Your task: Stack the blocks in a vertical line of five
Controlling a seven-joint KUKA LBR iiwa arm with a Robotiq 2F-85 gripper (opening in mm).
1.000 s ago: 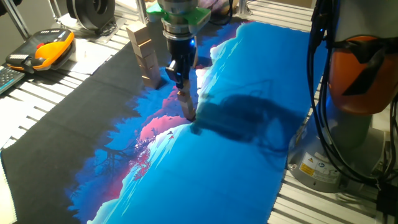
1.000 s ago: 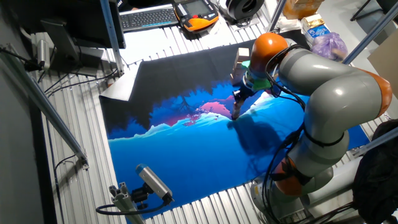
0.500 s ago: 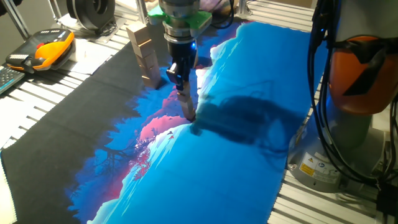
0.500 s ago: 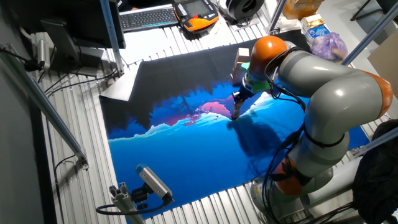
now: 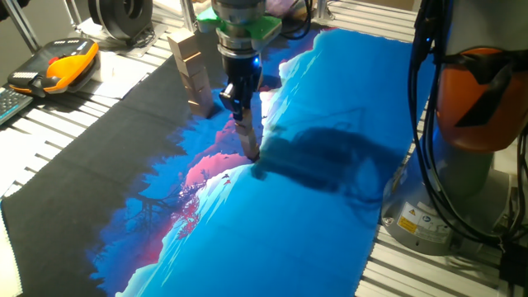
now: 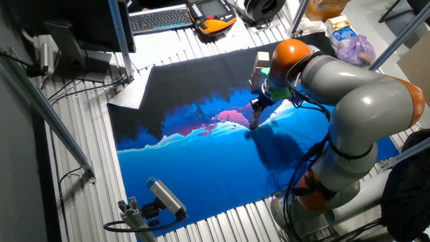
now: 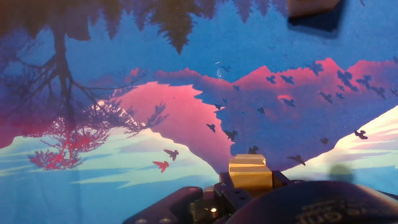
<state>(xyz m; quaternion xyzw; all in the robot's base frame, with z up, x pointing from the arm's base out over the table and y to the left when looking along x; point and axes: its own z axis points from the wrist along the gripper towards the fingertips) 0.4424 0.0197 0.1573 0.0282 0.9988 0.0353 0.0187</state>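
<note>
A thin column of small tan blocks [image 5: 249,142] stands on the blue and pink mat [image 5: 330,198], near its middle. It also shows in the other fixed view [image 6: 254,122]. My gripper [image 5: 241,111] hangs straight above the column, at its top, and also shows in the other fixed view [image 6: 256,111]. In the hand view a tan block [image 7: 250,173] sits between the dark fingers at the bottom edge. The gripper looks shut on this top block. The lower blocks are hidden in the hand view.
A taller tower of larger pale wooden blocks [image 5: 190,70] stands at the mat's back left, close behind the gripper; its base shows in the hand view [image 7: 314,6]. An orange pendant [image 5: 58,66] and a keyboard [image 6: 161,19] lie off the mat. The arm's base [image 5: 474,91] stands to the right.
</note>
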